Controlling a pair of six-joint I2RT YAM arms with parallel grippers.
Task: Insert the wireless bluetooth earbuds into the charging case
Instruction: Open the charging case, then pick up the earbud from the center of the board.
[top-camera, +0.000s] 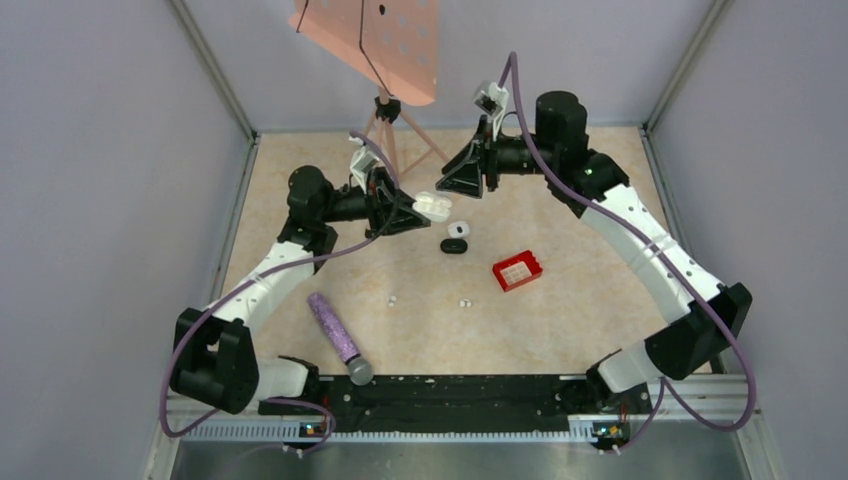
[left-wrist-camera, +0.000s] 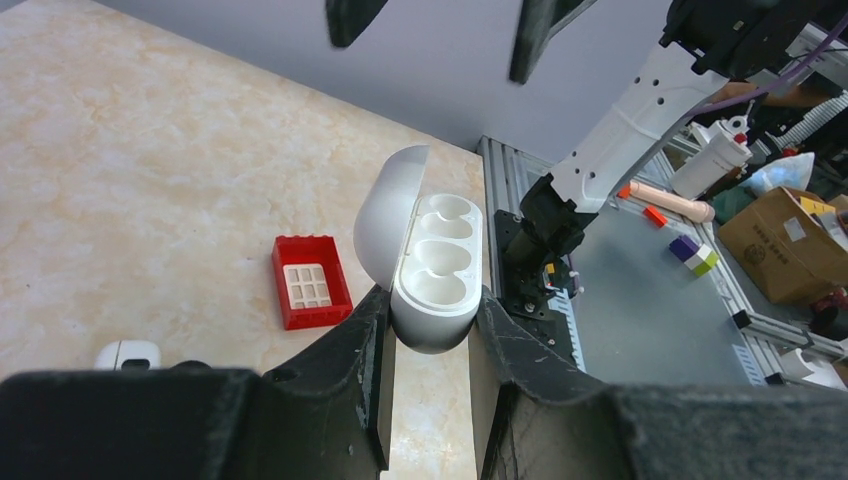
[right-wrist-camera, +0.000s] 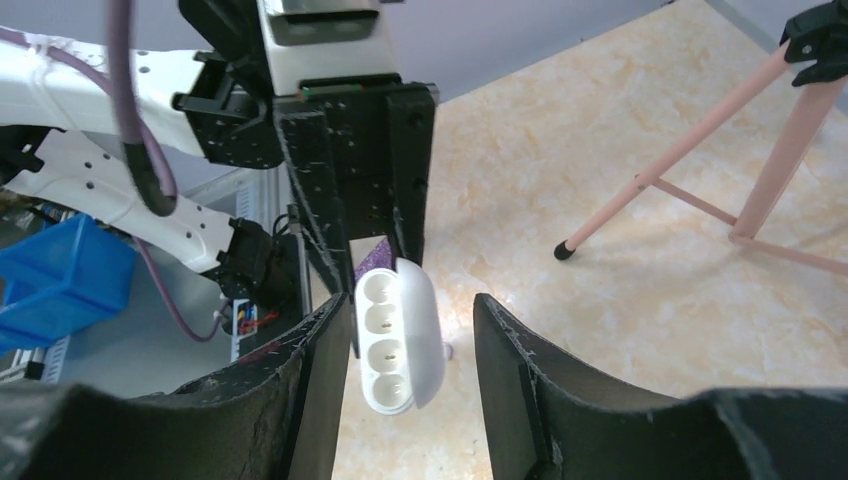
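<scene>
Aloft, charging case (left-wrist-camera: 435, 268), lid open, pinched between left fingers (left-wrist-camera: 345, 362)

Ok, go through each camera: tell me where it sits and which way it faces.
Top external: above and behind the bases, looking down on the table; left arm and right arm both show.
Left wrist: on the left arm, facing across the table toward the red basket; the left pincer shows, shut on the open charging case.
Right wrist: on the right arm, facing that case; the right pincer shows, open, the case seen between its fingers.
Shared: all three show the case.
</scene>
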